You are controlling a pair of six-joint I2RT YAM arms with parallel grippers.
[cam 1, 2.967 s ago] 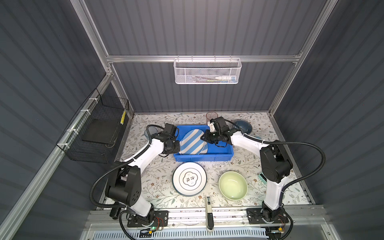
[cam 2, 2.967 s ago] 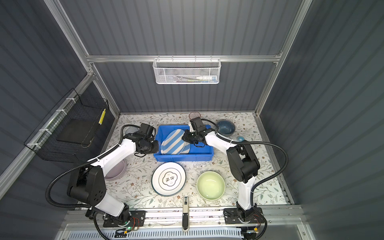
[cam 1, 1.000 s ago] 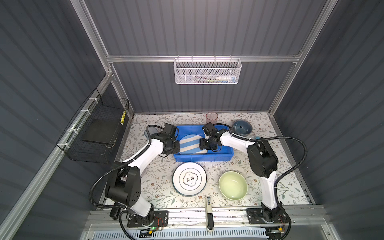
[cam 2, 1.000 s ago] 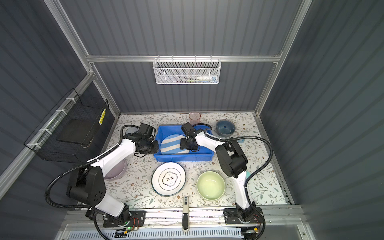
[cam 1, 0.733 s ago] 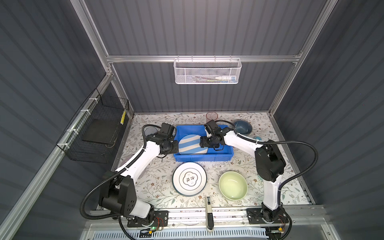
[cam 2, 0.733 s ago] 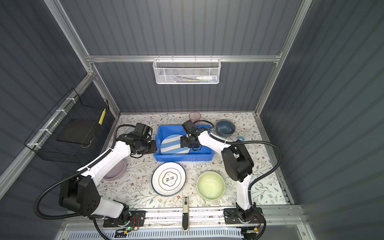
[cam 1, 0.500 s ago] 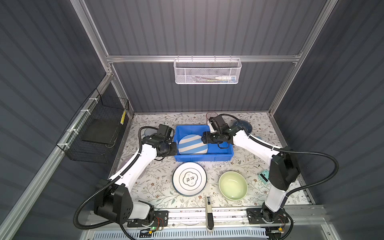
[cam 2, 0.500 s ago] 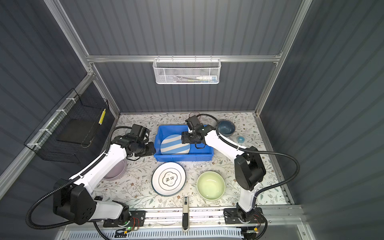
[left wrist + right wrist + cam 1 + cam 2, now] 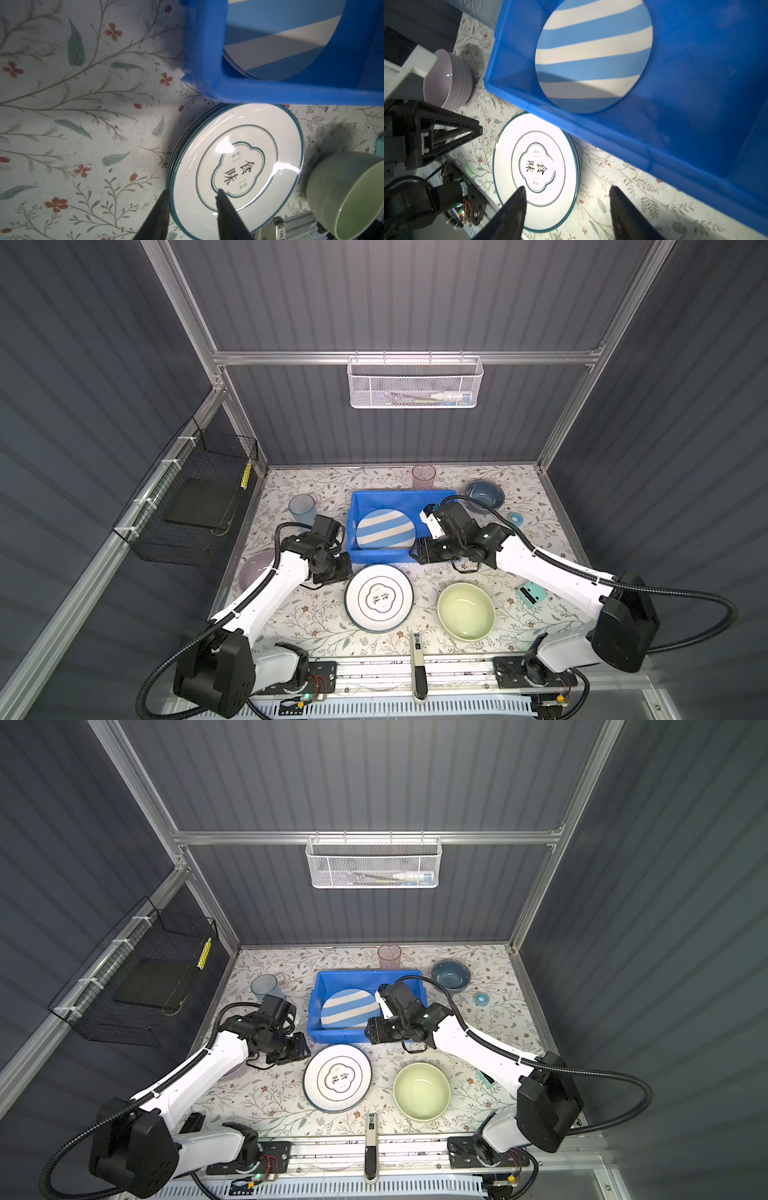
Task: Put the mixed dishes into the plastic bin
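While the blue-white striped plate (image 9: pixel 385 529) is seen lying inside the plastic bin (image 9: pixel 401 493), in its left half, both grippers are held outside the bin, close to its front wall. The left gripper (image 9: pixel 192 192) is placed low by the bin's front left corner, just beside the white dark-rimmed plate (image 9: pixel 379 597). Its fingers are parted only a little and nothing is gripped between them. The right gripper (image 9: pixel 566 188) is held above the table by the front wall, right of the striped plate, with its fingers spread wide and nothing held. The white plate is set on the table right against the bin's front wall, and further rims are visible beneath it. The pale green bowl (image 9: pixel 465 611) is found to its right, and the lilac bowl (image 9: pixel 446 83) is half hidden under the left arm. The grey-blue bowl (image 9: pixel 484 494), pink tumbler (image 9: pixel 424 477) and blue tumbler (image 9: pixel 302 508) are placed around the bin's far side.
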